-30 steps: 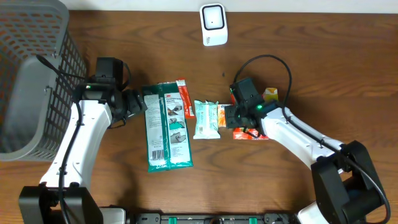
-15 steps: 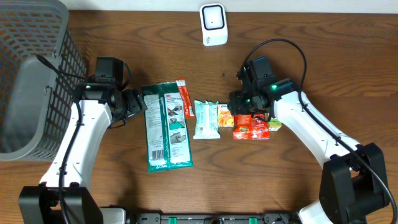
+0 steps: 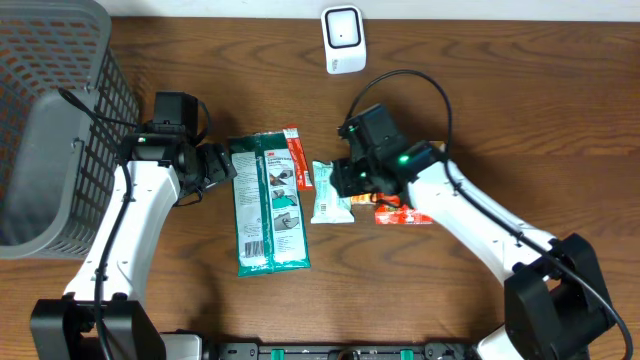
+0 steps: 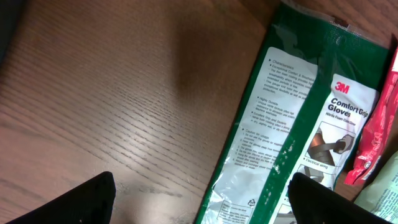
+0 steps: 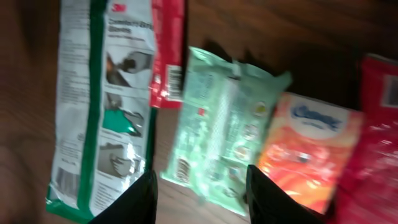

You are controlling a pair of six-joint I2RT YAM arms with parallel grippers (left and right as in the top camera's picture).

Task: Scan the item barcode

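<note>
Blur smeared the right wrist view, but the right gripper (image 5: 202, 193) hung with its two dark tips partly apart and nothing visibly clamped between them. Whether they brushed anything, I could not tell. Straight below lay the pale green soft plastic packet (image 5: 217, 130), flat on the brown wooden table (image 4: 112, 93), its print unreadable. Just beside it sat the orange tissue pack (image 5: 305, 149), one corner hidden by a fingertip, then a glossy red pouch (image 5: 379, 143) cut off by the frame. On the other side, the narrow red sachet (image 5: 166, 56) showed a barcode, pressed against the long green-and-white glove bag (image 5: 102, 99); which overlapped which was unclear. At that bag's edge the left gripper (image 4: 205, 199) gaped wide and empty, only its tips in shot. Farthest off were the white boxy scanner (image 3: 342, 38) and the grey mesh basket (image 3: 50, 120), cropped at the corner.
</note>
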